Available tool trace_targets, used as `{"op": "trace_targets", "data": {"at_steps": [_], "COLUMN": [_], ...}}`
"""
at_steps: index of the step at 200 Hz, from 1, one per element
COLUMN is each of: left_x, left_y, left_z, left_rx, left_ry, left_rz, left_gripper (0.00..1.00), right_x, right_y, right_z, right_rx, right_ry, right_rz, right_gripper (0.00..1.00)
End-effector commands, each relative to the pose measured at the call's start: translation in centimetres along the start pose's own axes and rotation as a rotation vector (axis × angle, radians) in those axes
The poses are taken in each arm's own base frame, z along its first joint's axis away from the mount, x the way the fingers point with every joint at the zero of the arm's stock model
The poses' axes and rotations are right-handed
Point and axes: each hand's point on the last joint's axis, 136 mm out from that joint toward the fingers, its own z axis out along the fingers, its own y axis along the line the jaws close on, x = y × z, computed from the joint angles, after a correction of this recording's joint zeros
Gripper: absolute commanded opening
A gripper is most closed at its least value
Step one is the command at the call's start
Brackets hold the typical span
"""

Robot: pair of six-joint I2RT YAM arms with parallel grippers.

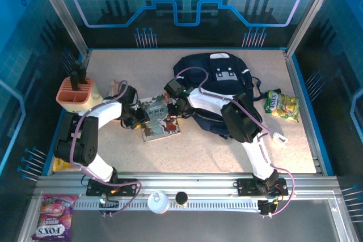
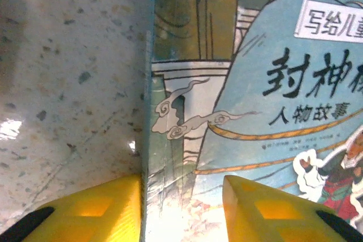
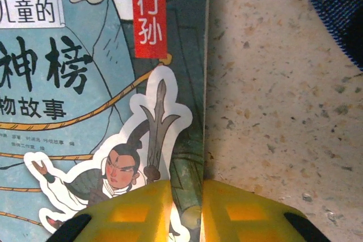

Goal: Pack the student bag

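2 grippers at the book [image 1: 160, 121] — student bag [image 1: 224, 92] unhandled beside it.
The student bag lies flat on the table [image 1: 227, 154], behind and to the right of the book, its dark corner just visible in the right wrist view. The left gripper [image 2: 181, 184] stands with jaws apart, 1 finger over the bare table and 1 over the cover, astride the book's left edge. The right gripper [image 3: 187, 190] has its jaws nearly together, with the book's right edge running into the slit between them; whether they pinch it cannot be told. Handling estimate for the bag: soft fabric, light but bulky, likely to sag and fold when lifted. Take hold at a firm seam — the rim of the opening or a strap (thin panels would bunch up).
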Motion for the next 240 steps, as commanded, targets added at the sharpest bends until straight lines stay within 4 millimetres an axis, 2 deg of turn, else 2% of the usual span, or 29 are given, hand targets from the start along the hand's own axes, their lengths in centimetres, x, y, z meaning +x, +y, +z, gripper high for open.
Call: {"op": "trace_targets", "data": {"at_steps": [1,19,41,94,134,151,171,196,218,230,240], "left_x": [0.9,1.0,1.2,1.2,0.7,0.3,-0.1,-0.8,-1.6,-2.0,-2.3], "left_y": [-5.3,-6.7,-7.5,-5.4,-4.8,-4.6,-4.5,-5.1,-6.5,-7.7,-9.1], "left_z": [-2.9,-4.5,-5.2,-3.2,-3.5,-4.1,-5.2,-7.4,-10.0,-11.5,-12.8], "left_rx": [0.26,0.337,0.387,0.28,0.226,0.208,0.19,0.205,0.267,0.326,0.396], "left_ry": [0.032,0.016,0.011,0.037,0.004,-0.022,-0.064,-0.137,-0.218,-0.253,-0.267], "left_rz": [0.018,0.024,0.02,-0.039,-0.041,-0.039,-0.033,-0.021,-0.015,-0.017,-0.02], "left_gripper": [0.38,0.35,0.3,0.19,0.09,0.01,0.0,0.0,0.0,0.0,0.0], "right_x": [3.1,3.6,3.8,3.5,2.7,2.0,0.7,-1.2,-2.7,-3.3,-3.6], "right_y": [-1.7,-2.0,-2.4,-2.6,-2.2,-1.8,-0.9,0.7,1.6,1.6,1.3], "right_z": [2.4,2.8,2.8,2.6,1.5,0.6,-1.2,-5.2,-9.5,-11.9,-13.4], "right_rx": [0.046,0.052,0.066,0.068,0.041,0.024,-0.021,-0.127,-0.262,-0.341,-0.408], "right_ry": [0.098,0.111,0.111,0.098,0.062,0.039,-0.013,-0.124,-0.247,-0.31,-0.34], "right_rz": [0.027,0.037,0.044,0.045,0.041,0.04,0.038,0.032,0.059,0.09,0.122], "right_gripper": [0.21,0.2,0.19,0.19,0.2,0.21,0.24,0.33,0.47,0.54,0.56]}}
